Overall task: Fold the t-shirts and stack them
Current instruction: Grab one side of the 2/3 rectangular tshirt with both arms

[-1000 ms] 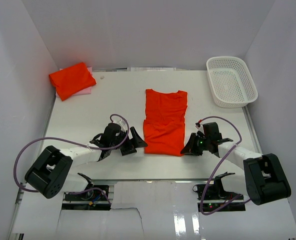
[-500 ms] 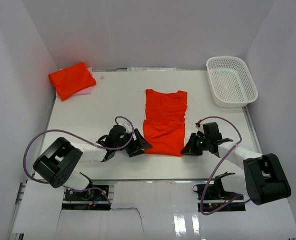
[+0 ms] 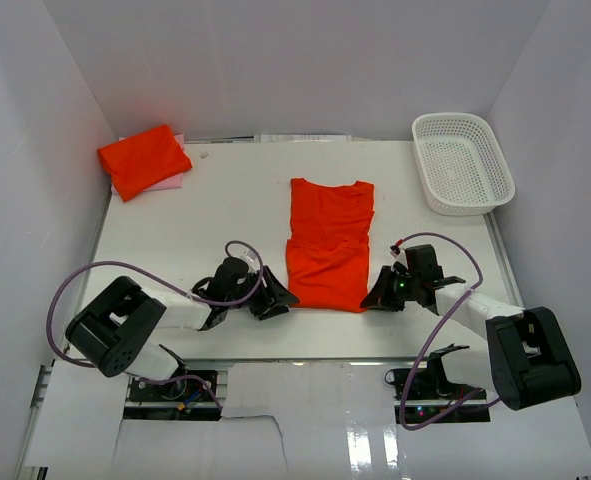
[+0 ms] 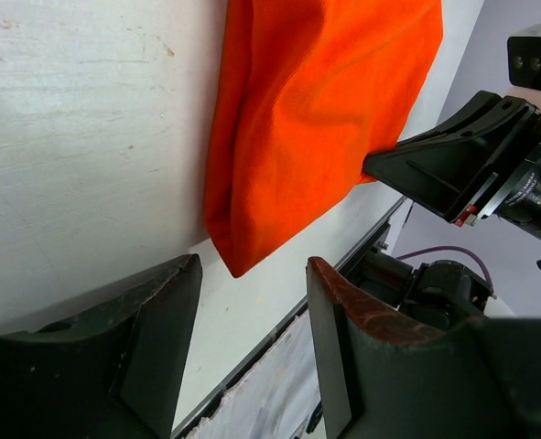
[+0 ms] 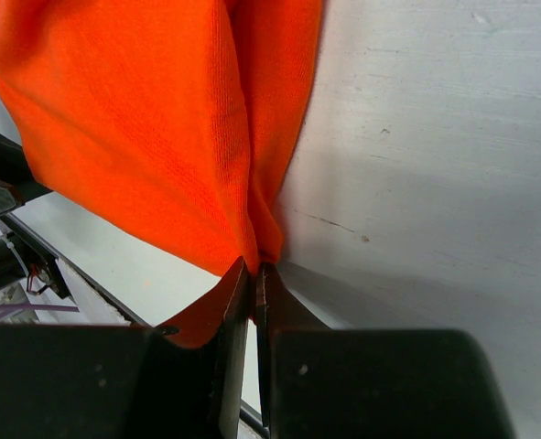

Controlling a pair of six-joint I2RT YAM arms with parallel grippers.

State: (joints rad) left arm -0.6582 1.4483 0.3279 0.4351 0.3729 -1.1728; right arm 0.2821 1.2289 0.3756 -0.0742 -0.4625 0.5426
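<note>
left tool (image 3: 278, 296) has slid closer, jaws narrower yet apart, with the t-shirt (image 3: 327, 250) corner at its 2 o'clock; right tool (image 3: 375, 298) pinches the opposite corner.

The shirt (image 3: 328, 245) is a plain bright orange-red with no print, and the right wrist view shows its fine knit. Far to its left, the folded shirt (image 3: 143, 158) is the same orange-red, and the sheet (image 3: 173, 182) under it is pale pink. To the shirt's right, the basket (image 3: 462, 163) is white with an open mesh pattern. The bench (image 3: 215, 215) is white with faint grey scuffs. Beside the shirt, the left end effector (image 4: 252, 274) and right end effector (image 5: 254, 270) are black, with the left's finger edge worn reddish-brown. The arms' cables (image 3: 103, 264) are purple.
</note>
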